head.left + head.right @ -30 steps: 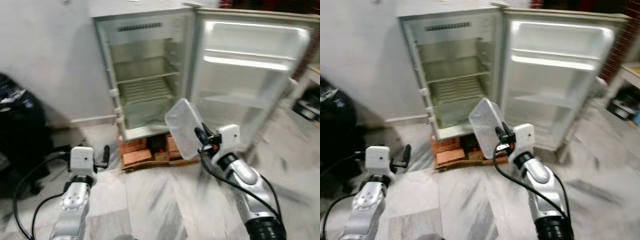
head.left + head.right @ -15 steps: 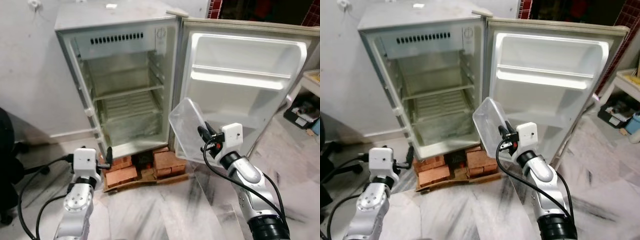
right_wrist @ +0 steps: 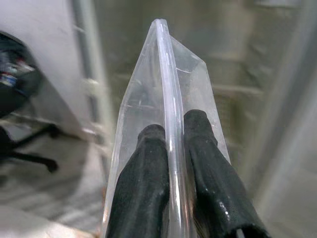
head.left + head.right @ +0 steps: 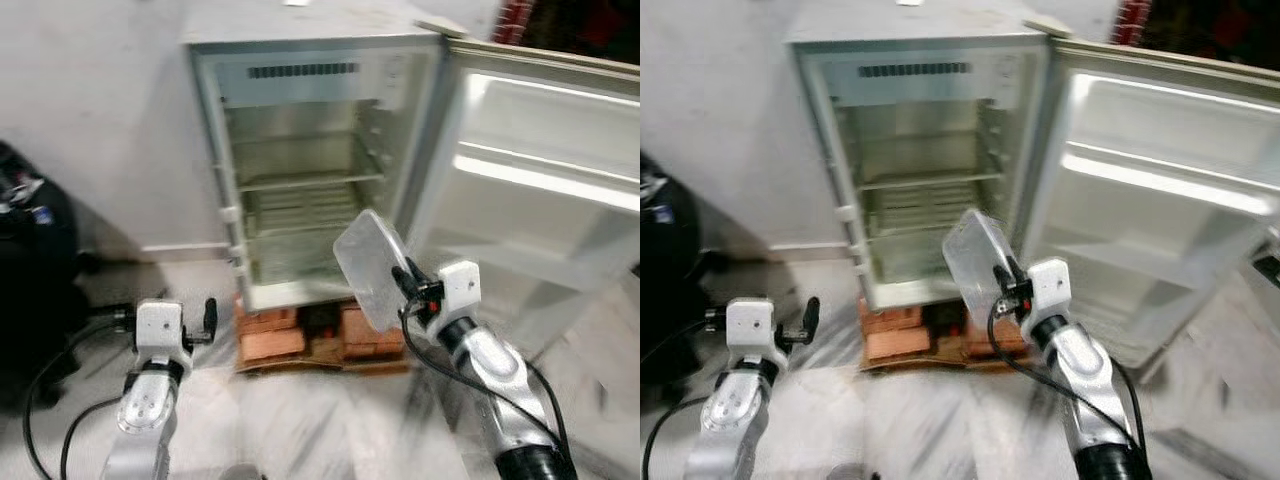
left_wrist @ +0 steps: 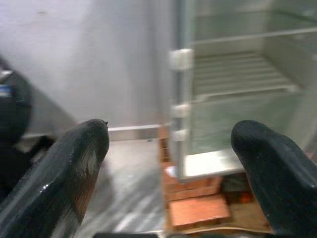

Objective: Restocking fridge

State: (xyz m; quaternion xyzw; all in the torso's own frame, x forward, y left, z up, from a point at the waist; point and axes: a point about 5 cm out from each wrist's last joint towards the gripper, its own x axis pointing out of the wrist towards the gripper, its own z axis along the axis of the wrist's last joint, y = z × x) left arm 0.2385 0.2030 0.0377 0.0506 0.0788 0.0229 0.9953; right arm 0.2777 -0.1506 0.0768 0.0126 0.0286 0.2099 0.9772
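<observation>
A small fridge [image 4: 310, 160] stands open before me on bricks, its shelves bare and its door [image 4: 540, 190] swung out to the right. My right gripper [image 4: 408, 283] is shut on the rim of a clear plastic container [image 4: 368, 268], held up in front of the fridge's lower opening. In the right wrist view the two black fingers [image 3: 148, 168] pinch the container [image 3: 163, 89] edge-on. My left gripper [image 4: 208, 315] hangs low at the left, open, with nothing between its fingers [image 5: 74, 163].
Red bricks and a wooden pallet [image 4: 300, 345] prop the fridge off the marble floor [image 4: 320, 430]. A black office chair [image 4: 30, 270] stands at the far left against the white wall [image 4: 100, 120].
The camera has swung, so the fridge now sits further right in view and the black chair shows more. My right gripper still holds the container; it sits at about the same height against the fridge.
</observation>
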